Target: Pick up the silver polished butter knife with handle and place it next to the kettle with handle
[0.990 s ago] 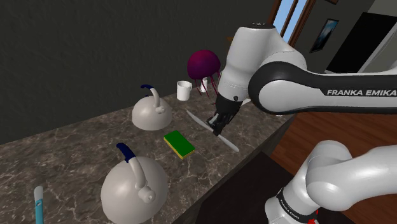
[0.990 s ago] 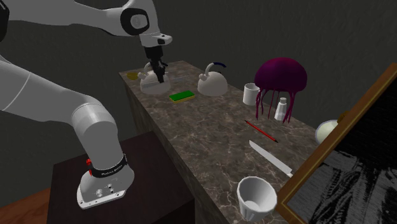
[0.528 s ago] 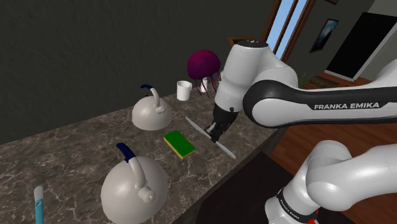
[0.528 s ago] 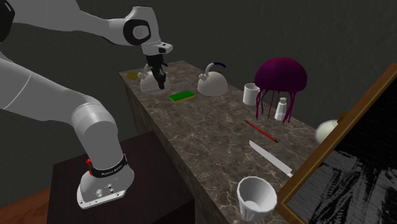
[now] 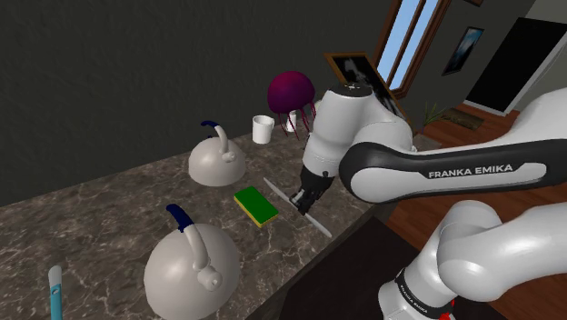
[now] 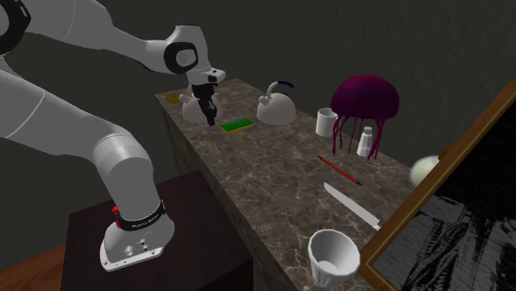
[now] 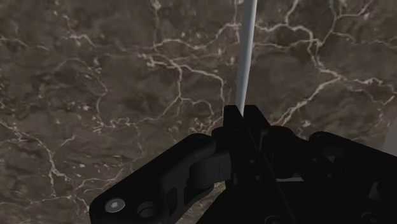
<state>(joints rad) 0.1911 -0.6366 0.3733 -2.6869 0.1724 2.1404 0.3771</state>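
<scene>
One white robot arm is stretched over a dark marbled counter point(image 5: 109, 218). Its black gripper point(image 5: 306, 194) is closed on a slim silver knife point(image 5: 316, 222), which is clasped near its middle so that both ends stick out past the fingers point(image 7: 232, 118). The knife is held roughly flat, low over the counter's front edge and just beside a green sponge point(image 5: 256, 206); whether it touches the stone cannot be told. In the wrist view the pale blade is seen running away from the pinched fingers over the marble. A pale grey kettle point(image 5: 218, 162) with a blue-tipped handle is set behind the sponge, and a second kettle point(image 5: 193, 264) of the same kind is set nearer the shoulder camera, well apart from the knife. A white cup point(image 5: 263, 129) and a purple jellyfish ornament point(image 5: 291, 93) are placed further along. In the second exterior view a red pencil point(image 6: 341, 171), a second knife point(image 6: 351, 207) and a larger cup point(image 6: 334, 254) are seen at the counter's near end
</scene>
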